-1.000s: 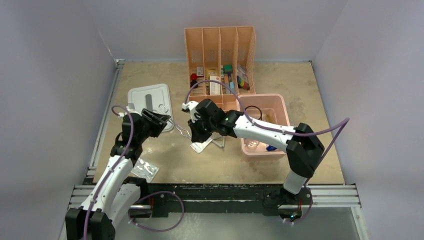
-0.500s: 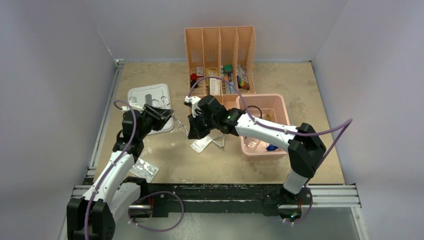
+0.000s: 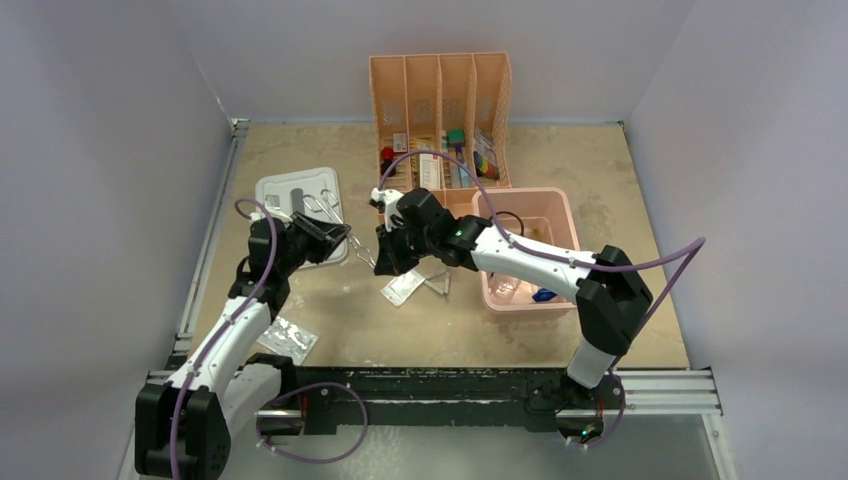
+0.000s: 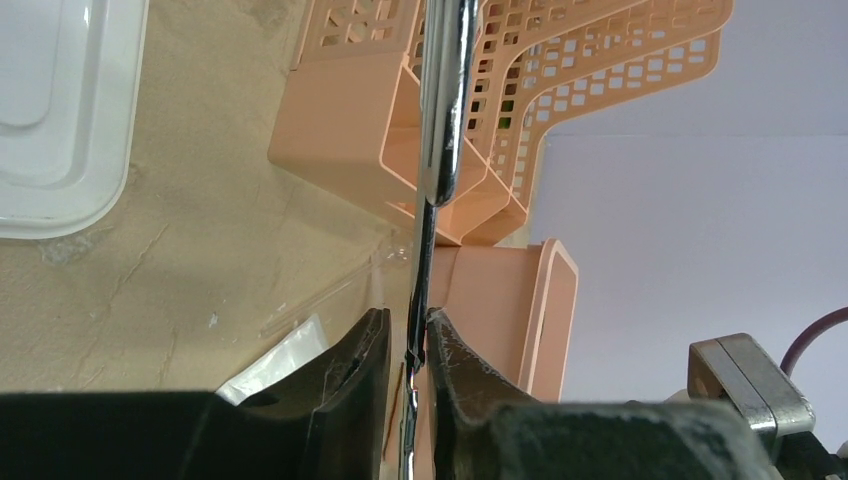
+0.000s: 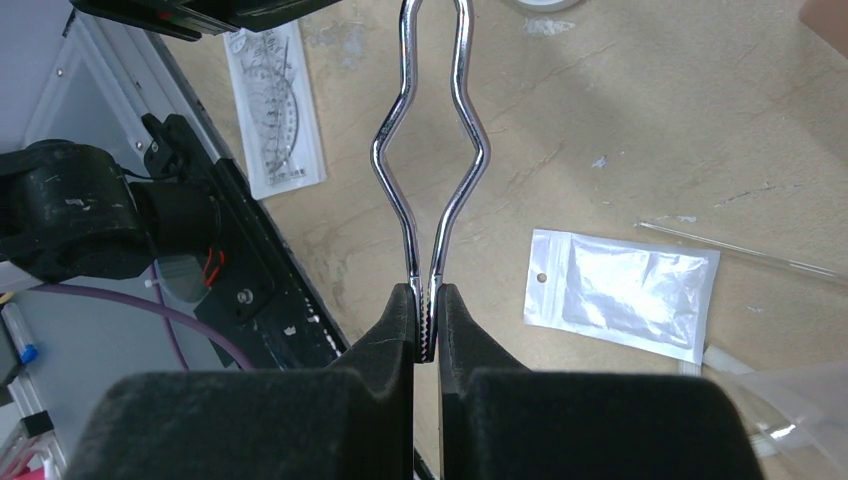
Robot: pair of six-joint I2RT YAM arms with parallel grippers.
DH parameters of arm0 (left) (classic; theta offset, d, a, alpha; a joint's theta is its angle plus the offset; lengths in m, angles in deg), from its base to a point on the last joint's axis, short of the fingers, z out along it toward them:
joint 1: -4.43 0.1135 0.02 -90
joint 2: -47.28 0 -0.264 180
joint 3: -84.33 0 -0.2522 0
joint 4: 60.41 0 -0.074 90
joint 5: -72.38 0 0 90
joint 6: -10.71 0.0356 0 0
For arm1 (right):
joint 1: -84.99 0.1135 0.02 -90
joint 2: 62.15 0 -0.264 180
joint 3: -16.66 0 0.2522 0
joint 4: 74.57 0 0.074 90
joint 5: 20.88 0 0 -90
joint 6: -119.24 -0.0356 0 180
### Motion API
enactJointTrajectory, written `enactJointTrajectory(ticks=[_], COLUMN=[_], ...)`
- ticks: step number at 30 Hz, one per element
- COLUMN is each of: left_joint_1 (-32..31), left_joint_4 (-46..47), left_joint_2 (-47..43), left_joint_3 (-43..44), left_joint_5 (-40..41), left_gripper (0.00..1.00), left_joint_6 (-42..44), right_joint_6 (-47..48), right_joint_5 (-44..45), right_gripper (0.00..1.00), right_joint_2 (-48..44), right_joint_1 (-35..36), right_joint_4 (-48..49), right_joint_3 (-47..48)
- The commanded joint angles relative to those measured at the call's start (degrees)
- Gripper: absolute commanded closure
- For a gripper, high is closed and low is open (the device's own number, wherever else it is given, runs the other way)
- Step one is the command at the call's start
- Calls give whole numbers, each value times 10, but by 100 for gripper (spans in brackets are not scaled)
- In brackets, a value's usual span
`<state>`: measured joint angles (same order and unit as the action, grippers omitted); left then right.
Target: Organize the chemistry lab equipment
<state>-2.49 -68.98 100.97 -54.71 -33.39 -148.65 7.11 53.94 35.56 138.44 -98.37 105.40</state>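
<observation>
Steel tongs (image 3: pixel 362 252) hang above the table between my two grippers, a bright bowed pair of arms (image 5: pixel 430 150) in the right wrist view. My right gripper (image 3: pixel 380 262) (image 5: pixel 427 300) is shut on their serrated tips. My left gripper (image 3: pixel 343 238) (image 4: pixel 408 325) has its jaws drawn close around the middle of the tongs (image 4: pixel 440 120), with a thin gap still showing beside one finger. A clear packet (image 3: pixel 288 340) (image 5: pixel 620 290) lies near the left arm. Another packet (image 3: pixel 405 290) lies under the right arm.
A pink bin (image 3: pixel 560 205) at the right holds a black wire ring (image 3: pixel 507 222) and a blue-capped tube (image 3: pixel 543 295). The peach organizer (image 3: pixel 440 80) stands at the back. A white tray (image 3: pixel 290 190) lies at the left. A protractor sheet (image 5: pixel 280 120) lies flat.
My left gripper has moved in toward the tongs and narrowed its jaws around them. The right gripper has shifted slightly back and left, still holding the tongs.
</observation>
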Motion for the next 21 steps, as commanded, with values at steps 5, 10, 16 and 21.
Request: enactJointTrajectory(ticks=[5,10,16,21], left_joint_1=[-8,-9,-9,-10], left_joint_4=[39,31,-49,-88], left_joint_2=[6,6,12,30], left_joint_3=[10,23,105,165], left_joint_5=[-14,-13,-17,-75], left_gripper=[90,100,100,100], left_joint_6=[12,31,124,166], right_joint_6=[-2,2,28,46], right_joint_5=[-27,-39,3,78], right_gripper=[100,98,41,36], right_joint_2=[-45,-51,-116,-190], right_joint_1=[-4,-12,-32,-48], right_joint_4=[41,27,-4,-36], right_joint_3=[18,17,11,21])
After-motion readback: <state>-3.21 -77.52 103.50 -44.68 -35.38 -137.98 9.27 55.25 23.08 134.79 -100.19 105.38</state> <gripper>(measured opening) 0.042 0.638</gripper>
